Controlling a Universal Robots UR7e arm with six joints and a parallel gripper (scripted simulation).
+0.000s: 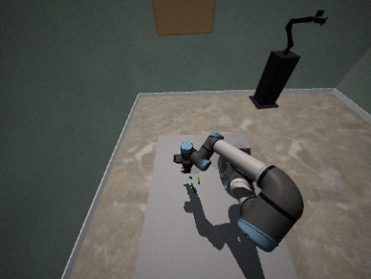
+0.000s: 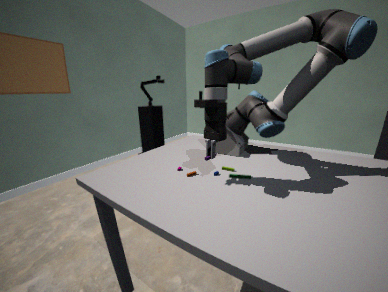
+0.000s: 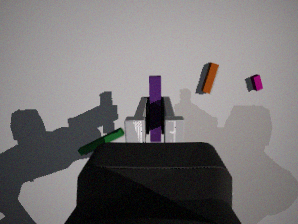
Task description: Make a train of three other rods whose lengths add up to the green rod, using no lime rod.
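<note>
My gripper is shut on a purple rod, which points away from the wrist camera. In the exterior view the gripper hangs straight down and holds the purple rod just above the table. In the wrist view an orange rod and a short magenta rod lie to the right, and the green rod lies to the left. In the exterior view the magenta rod, orange rod, blue rod, lime rod and green rod lie on the table in front of the gripper.
The arm's base block stands on the table right behind the gripper. The table's near edge is well in front of the rods. A black pedestal with a camera arm stands on the floor beyond the table.
</note>
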